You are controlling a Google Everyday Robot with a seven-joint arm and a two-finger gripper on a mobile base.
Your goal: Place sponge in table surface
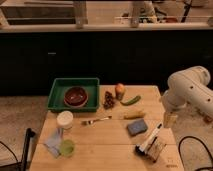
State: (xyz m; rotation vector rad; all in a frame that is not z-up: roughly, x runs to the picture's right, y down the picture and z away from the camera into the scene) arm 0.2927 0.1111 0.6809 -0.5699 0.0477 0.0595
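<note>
Gripper [150,144] hangs well above the table surface [100,150], fingers spread wide and holding nothing, since the sponge [136,127] lies flat on the planks just beyond the fingertips, so I judge placement done.

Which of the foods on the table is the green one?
The long curved green vegetable near the pale wooden table's far edge. The round fruit beside it is orange, the bunch dark. The robot's gripper hangs open by the table's right edge.
</note>
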